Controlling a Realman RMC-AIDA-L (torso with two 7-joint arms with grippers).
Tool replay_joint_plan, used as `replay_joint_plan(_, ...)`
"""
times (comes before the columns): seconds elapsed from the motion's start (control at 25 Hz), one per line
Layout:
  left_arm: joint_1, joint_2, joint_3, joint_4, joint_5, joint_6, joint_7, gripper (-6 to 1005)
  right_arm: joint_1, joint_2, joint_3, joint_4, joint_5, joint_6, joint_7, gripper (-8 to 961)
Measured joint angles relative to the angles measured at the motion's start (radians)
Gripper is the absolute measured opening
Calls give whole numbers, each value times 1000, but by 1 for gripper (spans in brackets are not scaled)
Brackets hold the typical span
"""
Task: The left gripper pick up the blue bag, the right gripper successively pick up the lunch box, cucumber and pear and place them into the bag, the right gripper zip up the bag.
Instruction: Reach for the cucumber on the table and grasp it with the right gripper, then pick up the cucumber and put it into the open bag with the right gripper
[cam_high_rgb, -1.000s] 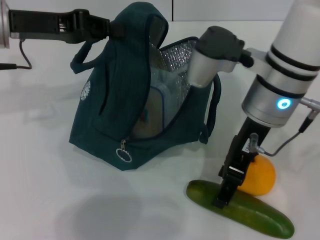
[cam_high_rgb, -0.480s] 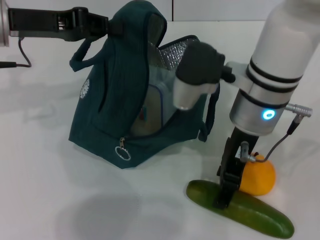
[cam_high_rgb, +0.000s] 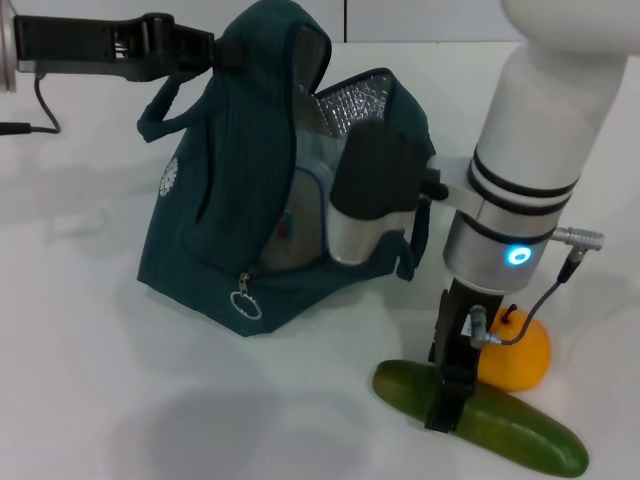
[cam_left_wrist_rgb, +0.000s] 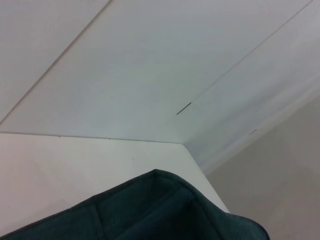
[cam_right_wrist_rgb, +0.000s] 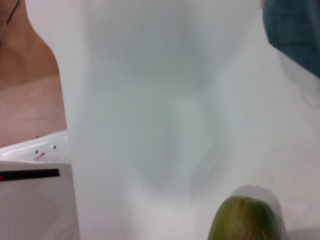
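The blue bag (cam_high_rgb: 220, 190) stands open on the white table, its top held up by my left gripper (cam_high_rgb: 212, 50), which is shut on the fabric by the handle. Its teal fabric also fills the lower edge of the left wrist view (cam_left_wrist_rgb: 165, 210). The lunch box (cam_high_rgb: 308, 205) sits inside the bag, partly hidden by my right arm's wrist camera. My right gripper (cam_high_rgb: 445, 400) is down on the cucumber (cam_high_rgb: 500, 425), near its left end. The pear (cam_high_rgb: 520, 355) lies just behind, touching the cucumber. In the right wrist view the cucumber's end (cam_right_wrist_rgb: 245, 220) shows close up.
The zipper's ring pull (cam_high_rgb: 246, 305) hangs at the bag's front lower corner. My right arm's black and grey wrist camera stands in front of the bag's opening. Bare white table (cam_high_rgb: 120, 400) spreads to the front left. A bag corner (cam_right_wrist_rgb: 295, 30) shows in the right wrist view.
My right arm's wrist camera has swung left and down across the bag's opening, while its gripper came down onto the cucumber. The left gripper, bag, cucumber and pear have not moved.
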Motion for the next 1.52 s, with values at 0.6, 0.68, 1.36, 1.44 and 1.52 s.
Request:
replay_joint_plan(0.6,-1,9,0,0,0,-4,0,54,44,0,-101,-1,13,39,1,761)
replay_joint_plan(0.68,-1,10,0,0,0,-5,0,54,44,0,-102,-1,13,40,1,760)
replay_joint_plan(1.36,-1,12,-4,1,0,-5,-1,54,46,0,-110,7,5,41,2,611)
replay_joint_plan(1.44,-1,12,-16,1,0,-5,0,54,50,0,-115,8,4,41,2,611)
replay_joint_plan(1.52,-2,13,-25,2,0,-5,1,54,55,0,-122,9,2,43,2,610)
